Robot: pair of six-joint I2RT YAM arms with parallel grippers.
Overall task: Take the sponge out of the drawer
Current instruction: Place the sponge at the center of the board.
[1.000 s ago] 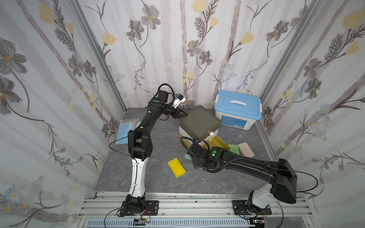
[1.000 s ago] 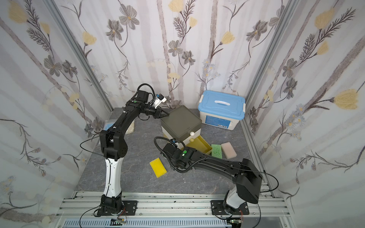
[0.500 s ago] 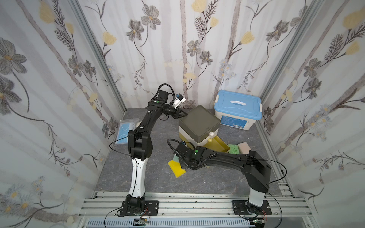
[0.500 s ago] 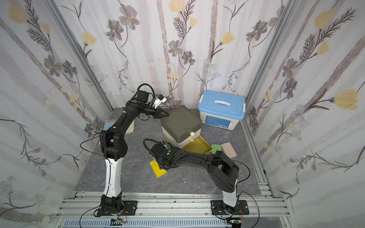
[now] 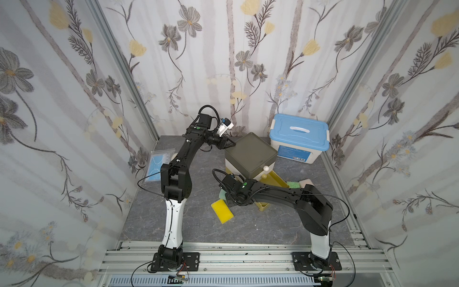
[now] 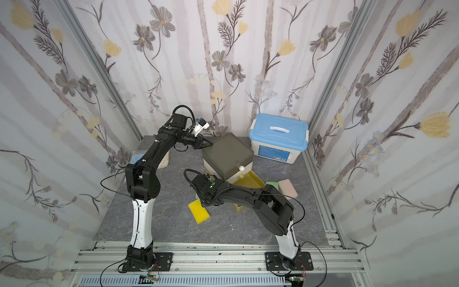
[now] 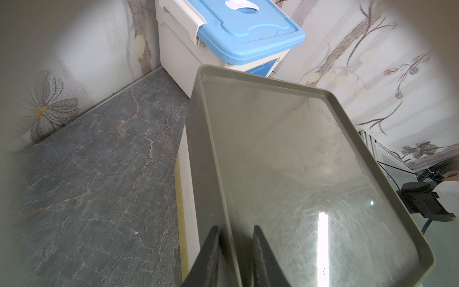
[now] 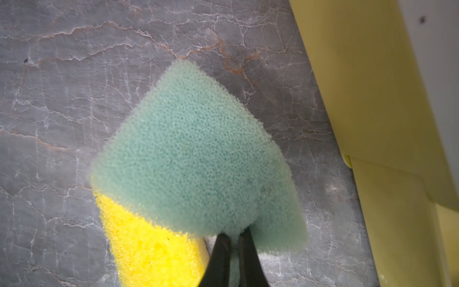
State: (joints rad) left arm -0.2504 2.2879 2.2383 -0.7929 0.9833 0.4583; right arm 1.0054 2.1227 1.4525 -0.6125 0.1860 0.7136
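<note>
1. The right claw (image 8: 233, 236) is clenched on one corner of the green sponge (image 8: 196, 159). The sponge is out of the yellow drawer (image 8: 360, 87), just left of it, over the counter (image 8: 62, 99).
2. The sponge reaches away from the claw and overlaps a yellow sponge (image 8: 149, 243). Setting it down looks like all that remains.
3. The left claw (image 7: 234, 231) is clenched across the far-left rim of the cabinet top (image 7: 298, 161).
4. In both top views the right wrist hides most of the green sponge, so I cannot tell whether it touches the counter.

A blue-lidded storage box (image 5: 298, 131) stands by the back wall, well apart from a clear packet (image 5: 160, 161).
</note>
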